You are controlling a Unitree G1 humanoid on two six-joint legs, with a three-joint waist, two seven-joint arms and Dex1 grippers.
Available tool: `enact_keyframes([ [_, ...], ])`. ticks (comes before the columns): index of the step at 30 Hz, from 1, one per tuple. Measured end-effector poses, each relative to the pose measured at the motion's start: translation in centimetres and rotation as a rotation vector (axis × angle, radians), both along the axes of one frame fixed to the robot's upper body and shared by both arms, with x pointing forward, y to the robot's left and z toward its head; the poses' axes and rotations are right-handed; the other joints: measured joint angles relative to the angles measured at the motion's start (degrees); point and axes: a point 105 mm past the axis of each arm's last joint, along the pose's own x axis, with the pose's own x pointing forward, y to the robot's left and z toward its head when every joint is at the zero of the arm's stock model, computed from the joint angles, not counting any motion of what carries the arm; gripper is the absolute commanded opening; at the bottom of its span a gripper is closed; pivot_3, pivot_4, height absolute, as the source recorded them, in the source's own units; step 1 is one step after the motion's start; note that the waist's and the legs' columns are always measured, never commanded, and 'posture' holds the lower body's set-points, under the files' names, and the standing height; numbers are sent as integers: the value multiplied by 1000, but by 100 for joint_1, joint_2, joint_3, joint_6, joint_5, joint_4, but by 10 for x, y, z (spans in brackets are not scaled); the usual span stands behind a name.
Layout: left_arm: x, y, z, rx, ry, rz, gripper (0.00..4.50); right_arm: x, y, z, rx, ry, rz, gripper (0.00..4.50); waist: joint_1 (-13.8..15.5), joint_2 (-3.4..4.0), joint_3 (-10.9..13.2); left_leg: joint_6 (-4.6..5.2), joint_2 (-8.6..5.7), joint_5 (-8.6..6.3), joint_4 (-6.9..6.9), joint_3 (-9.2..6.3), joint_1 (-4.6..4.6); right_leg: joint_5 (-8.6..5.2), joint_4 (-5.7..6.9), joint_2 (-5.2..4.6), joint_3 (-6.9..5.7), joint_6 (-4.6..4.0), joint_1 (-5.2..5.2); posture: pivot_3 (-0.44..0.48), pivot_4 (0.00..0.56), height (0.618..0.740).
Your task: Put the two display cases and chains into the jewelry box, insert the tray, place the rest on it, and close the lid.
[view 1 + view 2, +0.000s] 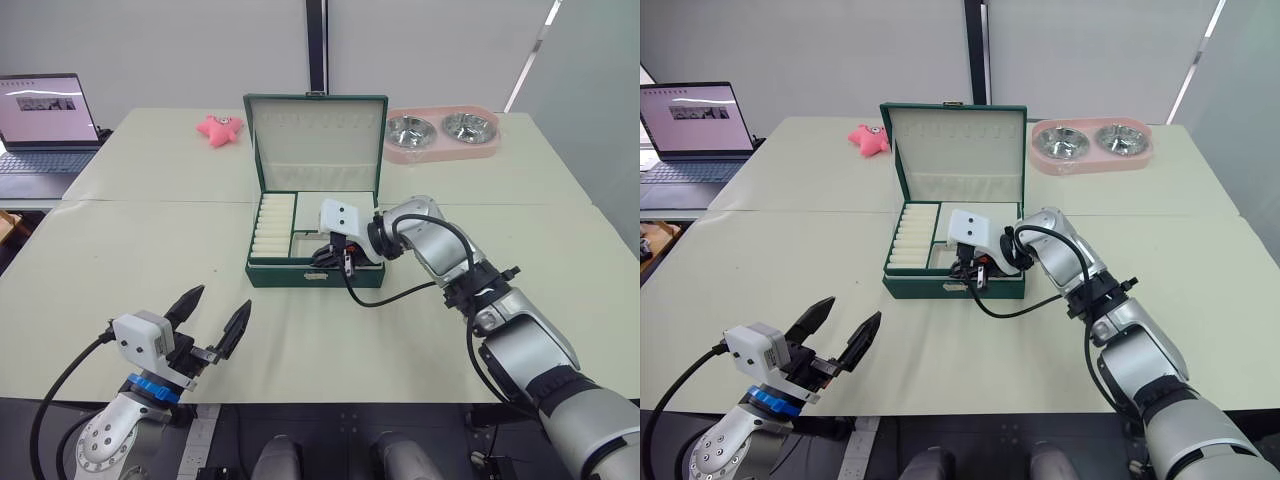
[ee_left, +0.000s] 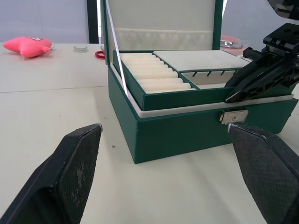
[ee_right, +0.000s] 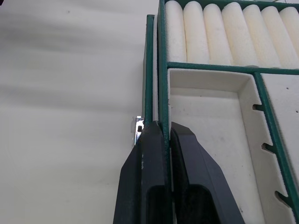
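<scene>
Right now the right gripper [image 3: 161, 133] is pinching the front wall of the shallow dark green cream-lined tray [image 3: 212, 67], its two black fingers [image 3: 145, 168] pressed together on the thin rim, just above the small metal clasp [image 2: 233, 115]. That tray is sitting in the large dark green jewelry box [image 1: 300, 275], whose hinged lid [image 1: 316, 135] is standing upright behind. To my eye the tray is looking light and stiff, its covering fairly slick, so that narrow rim is seeming the sensible hold. Nearer me, the left gripper [image 1: 215, 318] is hanging spread wide above the pale table [image 1: 130, 250], holding nothing.
</scene>
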Motion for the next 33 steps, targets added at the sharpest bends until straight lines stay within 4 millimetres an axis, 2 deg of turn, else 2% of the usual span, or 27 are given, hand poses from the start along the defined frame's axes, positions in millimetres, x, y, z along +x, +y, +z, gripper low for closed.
enact_keyframes([
  [1,0,0,0,0,-1,0,4500,0,0,0,1,0,0,950,0,0,0,0,0,0,0,0,0,0,0,0,0,0,0,0,150,740],
  [5,2,0,3,1,-15,-1,4500,2,1,10,38,-9,0,1875,9,1,0,0,-1,0,0,-1,-2,0,0,0,-1,0,0,0,150,740],
  [13,9,-7,10,-3,-40,-28,4500,6,-5,39,256,-29,-31,4185,12,0,1,0,-1,0,0,-1,-3,0,-1,-1,-1,0,1,0,150,740],
  [14,9,-7,9,-3,-38,-29,4500,9,-8,39,282,-31,-57,4183,12,0,0,0,-1,0,0,0,-3,0,-1,-1,0,0,1,0,150,740],
  [16,10,-8,9,-4,-32,-33,4500,15,-17,37,315,-29,-115,3990,12,0,1,0,-2,0,0,1,-3,0,-1,-1,0,0,1,0,150,740],
  [20,14,-12,13,-6,-44,-51,4500,24,-29,37,360,-31,-195,2597,6,0,1,0,-1,0,0,3,-3,0,0,0,1,0,0,0,150,740],
  [24,16,-14,13,-1,-34,-62,4500,33,-36,37,417,-22,-277,1552,-1,0,1,0,-1,0,-1,4,-2,0,0,0,2,0,0,0,150,740],
  [30,18,-15,15,2,-37,-72,4500,40,-35,13,418,30,-343,117,2,0,1,0,-1,0,-1,5,-3,0,0,0,2,0,0,0,150,740],
  [33,18,-17,13,6,-24,-81,4500,42,-35,4,393,38,-358,25,2,0,1,0,-1,0,-1,5,-3,0,0,0,2,0,-1,0,150,740],
])
